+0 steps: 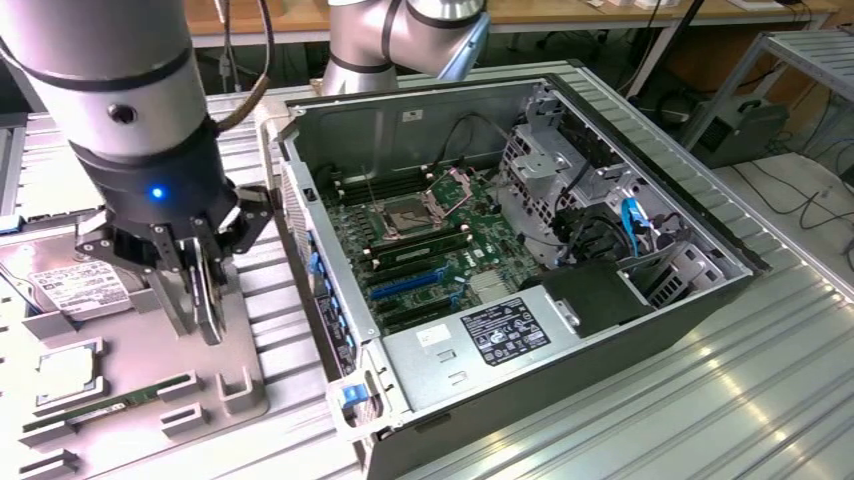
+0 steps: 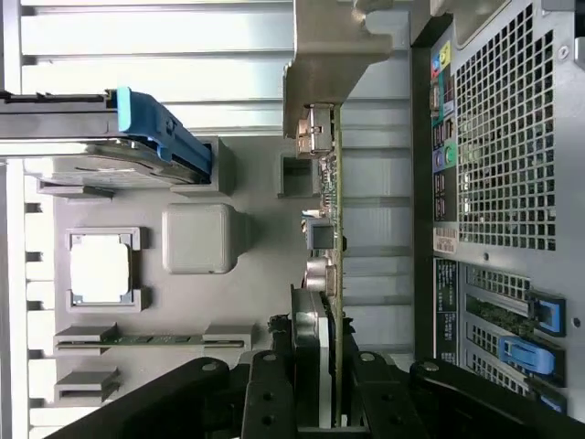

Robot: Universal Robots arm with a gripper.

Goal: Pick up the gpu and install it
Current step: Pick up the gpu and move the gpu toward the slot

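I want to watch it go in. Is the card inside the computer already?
No, the hand holds the gpu above the grey tray, beside the open computer.

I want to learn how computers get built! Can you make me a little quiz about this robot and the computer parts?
1. Pick one: what does the gripper hold? A the hard drive, B the gpu, C the processor.
2. True or false: the gpu is already plugged in inside the computer case.
3. Name the narrow green part lying on the gray tray.
Key: 1 B. 2 False; it is held outside the computer case, over the gray tray. 3 The memory stick.
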